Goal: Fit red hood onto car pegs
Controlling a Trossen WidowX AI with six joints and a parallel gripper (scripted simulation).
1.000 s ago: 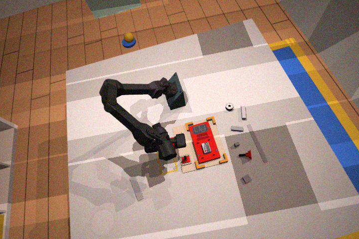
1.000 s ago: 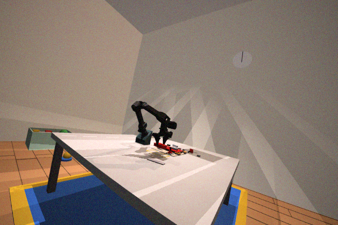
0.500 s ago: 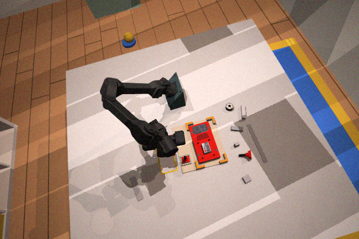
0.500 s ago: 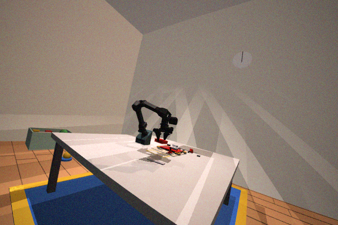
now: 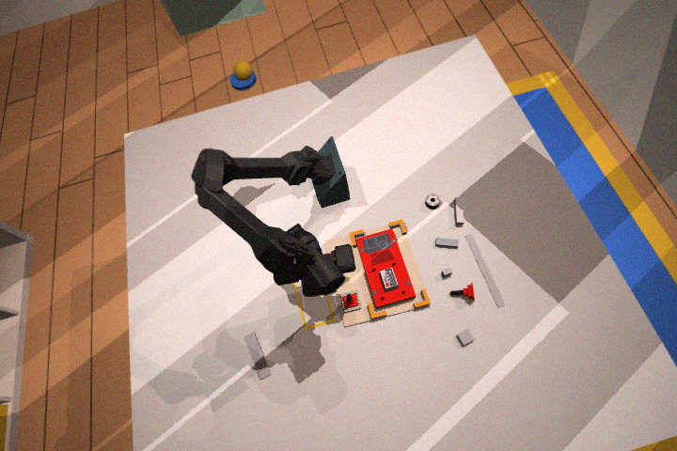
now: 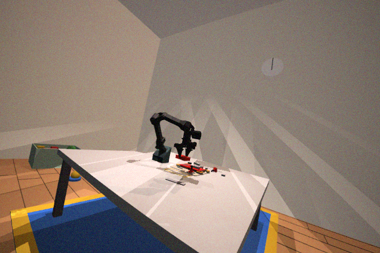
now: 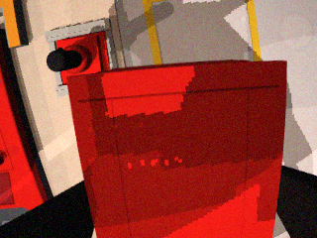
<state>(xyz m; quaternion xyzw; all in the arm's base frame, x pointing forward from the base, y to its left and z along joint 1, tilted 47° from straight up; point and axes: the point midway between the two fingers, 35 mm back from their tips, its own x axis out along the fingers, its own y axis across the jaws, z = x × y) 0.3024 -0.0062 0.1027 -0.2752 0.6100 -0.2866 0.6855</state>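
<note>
The jaws are clenched on the red hood (image 6: 182, 157) (image 7: 188, 129), which hangs above the counter (image 5: 376, 398) (image 6: 196, 202), beside the chassis (image 5: 397, 255) (image 6: 187, 166) (image 7: 11, 174), on the side towards the counter's left edge in the top view; there the arm hides it.

The likeliest trouble is alignment. A slight twist in the grip could set one corner hole off its peg, so the hood would sit cocked; pushing down then might bend things or jam the shell on the engine (image 5: 388, 278) (image 6: 196, 163). The red block with a black post (image 5: 352, 301) (image 6: 191, 171) (image 7: 94, 50) stands close to the chassis, so a low sideways carry could clip it. Opening wide at the end might also nudge the seated hood.

As for containers, a green box (image 5: 206, 18) (image 6: 44, 159) stands off the counter, past its far left corner in the exterior view, with yellow, red and green things inside, too small to name. A blue dish (image 5: 242, 84) (image 6: 74, 179) carrying a yellow ball (image 5: 243, 70) (image 6: 75, 174) lies beyond the counter's upper edge in the top view.
</note>
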